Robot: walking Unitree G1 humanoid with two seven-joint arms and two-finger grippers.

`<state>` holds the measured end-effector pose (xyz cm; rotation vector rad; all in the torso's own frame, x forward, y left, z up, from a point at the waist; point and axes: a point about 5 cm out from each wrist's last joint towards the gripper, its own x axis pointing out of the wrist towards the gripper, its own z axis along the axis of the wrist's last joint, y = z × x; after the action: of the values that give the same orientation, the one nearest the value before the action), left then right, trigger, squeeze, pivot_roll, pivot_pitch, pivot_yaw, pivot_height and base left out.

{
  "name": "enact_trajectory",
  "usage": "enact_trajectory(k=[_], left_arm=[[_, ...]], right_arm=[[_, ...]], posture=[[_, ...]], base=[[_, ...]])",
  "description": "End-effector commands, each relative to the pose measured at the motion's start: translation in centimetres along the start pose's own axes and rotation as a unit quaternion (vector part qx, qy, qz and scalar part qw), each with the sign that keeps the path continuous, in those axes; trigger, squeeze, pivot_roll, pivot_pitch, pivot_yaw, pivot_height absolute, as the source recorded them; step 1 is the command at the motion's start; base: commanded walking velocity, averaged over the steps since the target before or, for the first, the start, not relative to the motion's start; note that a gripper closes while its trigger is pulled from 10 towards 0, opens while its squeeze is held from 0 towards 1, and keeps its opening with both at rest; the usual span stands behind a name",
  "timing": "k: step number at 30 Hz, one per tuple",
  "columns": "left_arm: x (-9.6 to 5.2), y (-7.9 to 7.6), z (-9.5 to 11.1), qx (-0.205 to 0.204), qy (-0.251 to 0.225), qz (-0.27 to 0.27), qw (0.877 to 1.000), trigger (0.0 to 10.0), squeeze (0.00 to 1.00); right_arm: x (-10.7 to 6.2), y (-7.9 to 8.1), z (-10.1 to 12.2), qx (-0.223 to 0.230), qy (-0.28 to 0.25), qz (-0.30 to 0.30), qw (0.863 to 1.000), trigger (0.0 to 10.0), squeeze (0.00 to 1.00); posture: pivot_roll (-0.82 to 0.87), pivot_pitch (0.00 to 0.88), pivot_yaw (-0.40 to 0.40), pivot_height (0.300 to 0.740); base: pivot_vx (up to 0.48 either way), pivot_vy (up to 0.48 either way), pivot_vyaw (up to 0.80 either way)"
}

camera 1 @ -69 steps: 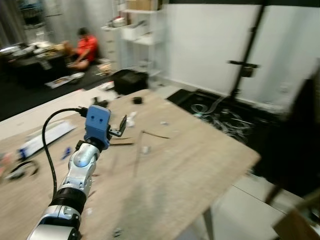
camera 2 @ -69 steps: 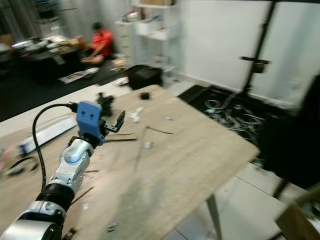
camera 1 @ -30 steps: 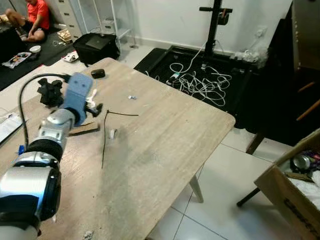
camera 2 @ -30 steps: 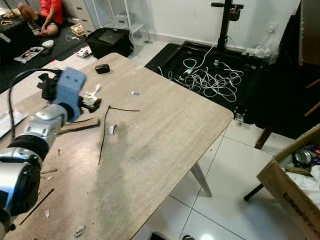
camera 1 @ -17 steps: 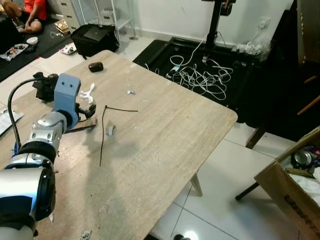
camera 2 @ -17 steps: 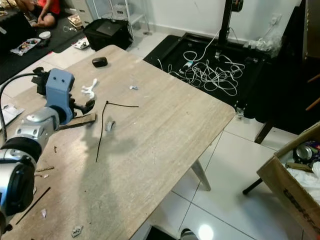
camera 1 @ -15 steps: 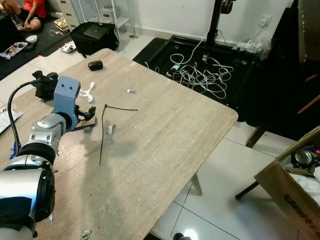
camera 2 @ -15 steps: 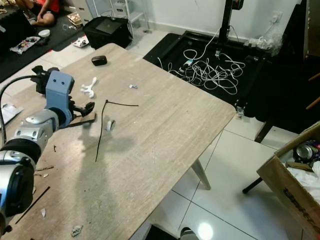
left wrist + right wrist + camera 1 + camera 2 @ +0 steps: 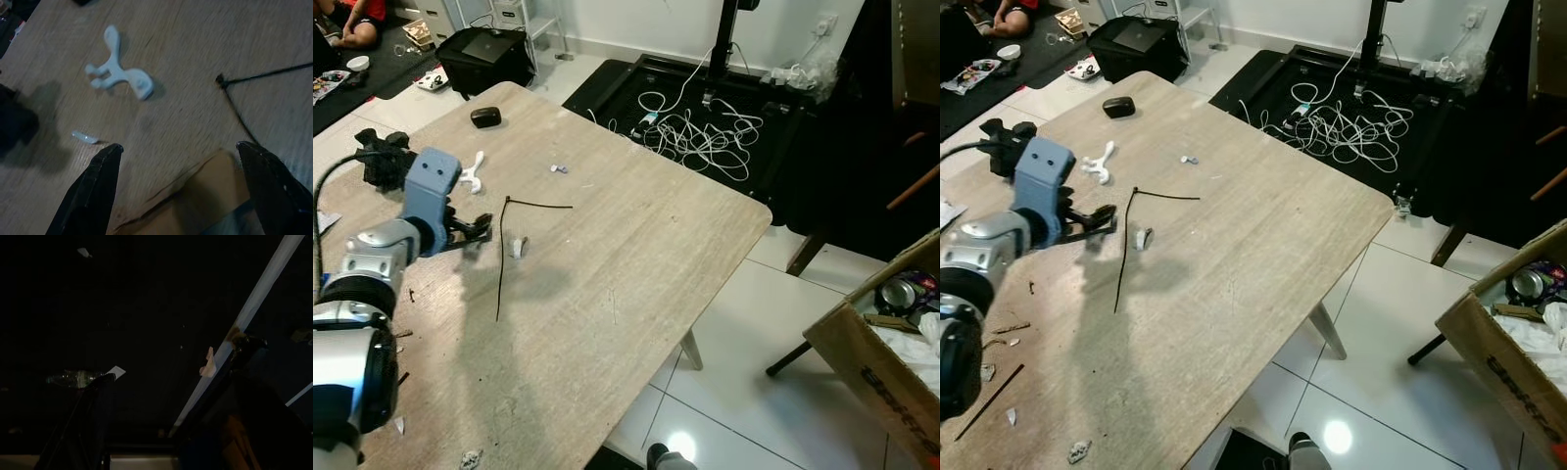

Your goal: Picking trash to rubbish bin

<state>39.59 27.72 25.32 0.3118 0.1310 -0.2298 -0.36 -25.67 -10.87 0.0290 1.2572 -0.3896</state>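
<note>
Over the light wood-grain table [image 9: 636,284], our left gripper [image 9: 478,230] sits low w/ its two black fingers [image 9: 95,188] spread apart, nothing between them but a flat brown cardboard scrap [image 9: 195,193] lying on the tabletop just below the tips. Beside that scrap we see a long thin black cable tie [image 9: 501,259], bent at one end, and touching distance from it a small pale crumpled bit [image 9: 518,246]. A white forked plastic piece [image 9: 117,73] lies just beyond the fingertips, w/ a tiny clear sliver [image 9: 84,137] near it; a small grey fleck [image 9: 558,168] and a dark oval pebble-like object [image 9: 485,117] sit farther up the table, well apart from the gripper. More crumbs dot the near edge, incl. a pale lump [image 9: 1078,450]. Off the table's right corner, on the white tile floor [image 9: 744,392], an open brown cardboard box [image 9: 1503,357] holds a can and white wrappers, well apart from the scraps. A tangle of white cables [image 9: 700,127] lies on a black mat beyond the table. Our right wrist view is v. dark; we cannot tell how the right gripper stands, making out only a pale diagonal bar [image 9: 254,308] and a clear plastic bottle [image 9: 73,378].
</note>
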Motion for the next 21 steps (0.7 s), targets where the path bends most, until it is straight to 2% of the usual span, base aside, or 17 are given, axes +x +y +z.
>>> enact_trajectory(k=[1, 6, 11, 21], left_arm=[[-1.2, 1.6, -1.2, 0.011, 0.034, 0.027, 0.999, 10.0, 0.00], [-1.8, 2.4, -1.8, 0.030, 0.055, 0.042, 0.997, 10.0, 0.00], [-2.3, 2.6, -3.1, 0.059, 0.102, 0.016, 0.993, 10.0, 0.00], [-3.0, 3.0, -2.7, 0.036, 0.108, -0.033, 0.993, 10.0, 0.00]], right_arm=[[-0.4, -0.2, -1.6, 0.000, 0.025, 0.000, 1.000, 10.0, 0.00], [-0.4, -0.4, -1.3, -0.002, 0.019, -0.001, 1.000, 10.0, 0.00], [-0.5, -0.8, -1.4, -0.004, 0.018, -0.004, 1.000, 10.0, 0.00], [-0.7, -1.2, -1.9, -0.005, 0.024, -0.010, 1.000, 10.0, 0.00]], posture=[[-0.38, 0.436, 0.146, 0.740], [-0.39, 0.442, 0.142, 0.740], [-0.41, 0.450, 0.135, 0.740], [-0.41, 0.455, 0.138, 0.740]], base=[[0.000, 0.000, 0.00], [0.000, 0.000, 0.00], [0.000, 0.000, 0.00], [0.000, 0.000, 0.00]])
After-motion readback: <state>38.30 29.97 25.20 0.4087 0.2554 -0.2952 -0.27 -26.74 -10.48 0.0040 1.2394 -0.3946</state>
